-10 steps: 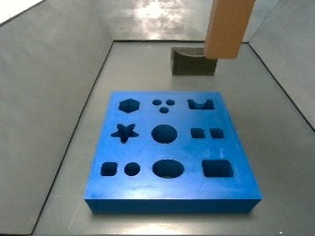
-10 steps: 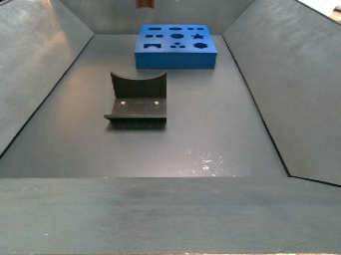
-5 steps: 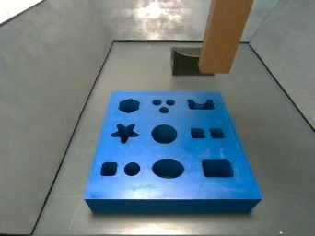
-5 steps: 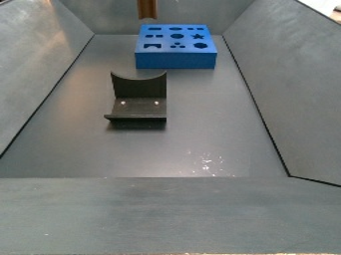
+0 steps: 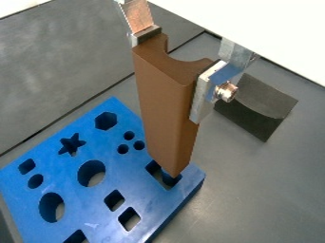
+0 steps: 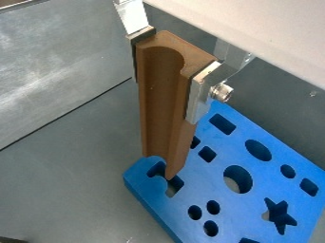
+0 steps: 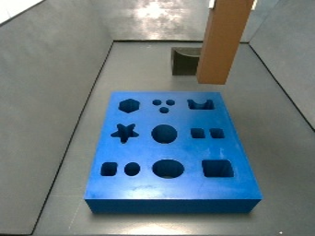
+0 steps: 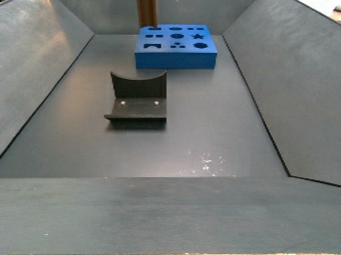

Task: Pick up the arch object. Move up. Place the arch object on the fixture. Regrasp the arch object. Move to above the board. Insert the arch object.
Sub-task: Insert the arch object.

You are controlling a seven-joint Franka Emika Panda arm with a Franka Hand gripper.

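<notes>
My gripper [image 5: 174, 59] is shut on the upper end of the arch object [image 5: 165, 114], an orange-brown block held upright with its channel facing sideways. Two silver fingers press its sides. In a wrist view [image 6: 169, 57] the gripper holds the arch object [image 6: 162, 109] with its lower end just above the arch cutout [image 6: 155, 174] at a corner of the blue board [image 6: 248, 195]. In a side view the arch object [image 7: 222, 41] hangs above the arch cutout [image 7: 204, 104] of the board [image 7: 172, 152]. The dark fixture [image 7: 185, 62] stands behind the board, bare.
Grey walls enclose the floor on all sides. In a side view the fixture [image 8: 138, 98] stands mid-floor, the board [image 8: 176, 47] lies at the far end, and the arch object [image 8: 147, 12] shows above it. The fixture [image 5: 260, 109] also shows in a wrist view.
The arch object has come down toward the board, its lower end now closer to the arch cutout. The grip is unchanged.
</notes>
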